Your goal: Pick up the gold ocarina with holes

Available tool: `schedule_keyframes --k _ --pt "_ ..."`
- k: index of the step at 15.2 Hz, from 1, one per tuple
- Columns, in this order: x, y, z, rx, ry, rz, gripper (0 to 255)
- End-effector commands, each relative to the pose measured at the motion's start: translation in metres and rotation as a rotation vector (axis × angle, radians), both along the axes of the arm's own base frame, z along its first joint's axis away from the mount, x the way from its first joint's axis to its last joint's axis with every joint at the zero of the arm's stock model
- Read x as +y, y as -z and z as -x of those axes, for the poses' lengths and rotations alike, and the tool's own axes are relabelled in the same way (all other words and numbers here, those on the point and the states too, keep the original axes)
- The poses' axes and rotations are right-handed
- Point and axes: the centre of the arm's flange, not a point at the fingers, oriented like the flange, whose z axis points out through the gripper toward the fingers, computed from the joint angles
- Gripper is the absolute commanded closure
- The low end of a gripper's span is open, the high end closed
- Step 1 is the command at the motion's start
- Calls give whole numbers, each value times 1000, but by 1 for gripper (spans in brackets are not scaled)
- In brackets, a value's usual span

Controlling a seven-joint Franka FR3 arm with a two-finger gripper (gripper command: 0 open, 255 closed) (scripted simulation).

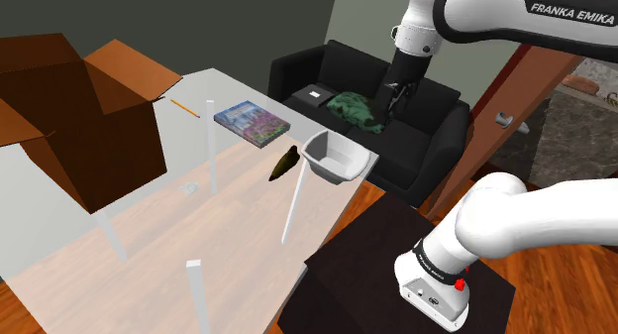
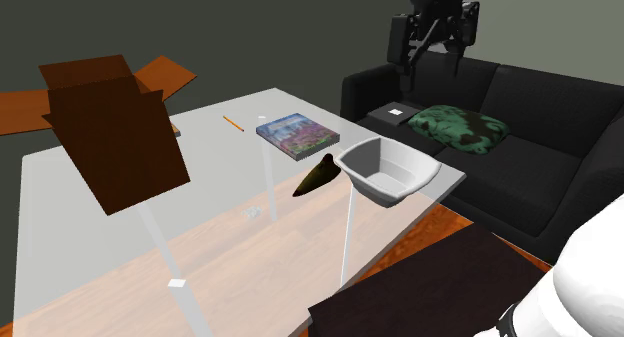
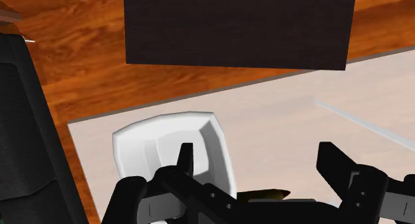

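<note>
The ocarina (image 1: 284, 164) is a dark, brownish-gold pointed shape lying on the pale see-through table (image 1: 149, 243), right beside a white bowl (image 1: 337, 156). In the second exterior view the ocarina (image 2: 318, 175) lies between the bowl (image 2: 388, 168) and the table's middle. My black gripper (image 1: 396, 96) hangs high in the air, well above and beyond the bowl, in front of the sofa. Its fingers stand apart with nothing between them (image 2: 432, 47). In the wrist view the open gripper (image 3: 258, 159) looks down on the bowl (image 3: 166, 149), and a tip of the ocarina (image 3: 266, 194) peeks out behind the hand.
A large open brown cardboard box (image 1: 79, 114) stands on the table's far side, with a colourful book (image 1: 253, 122) and an orange pencil (image 1: 183, 107) near it. A black sofa (image 2: 540, 155) with a green cushion (image 2: 460, 125) lies behind. My dark stand (image 3: 239, 26) borders the table.
</note>
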Motion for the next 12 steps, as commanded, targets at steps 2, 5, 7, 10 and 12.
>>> schedule_keyframes --k 2,5,7,10,12 --pt "7 11 -2 -15 43 4 0" --pt "27 43 -9 -59 172 15 0" --pt "39 64 -16 -88 258 22 0" --pt "56 95 -30 -132 387 34 0" --pt "66 116 -41 -161 472 41 0"
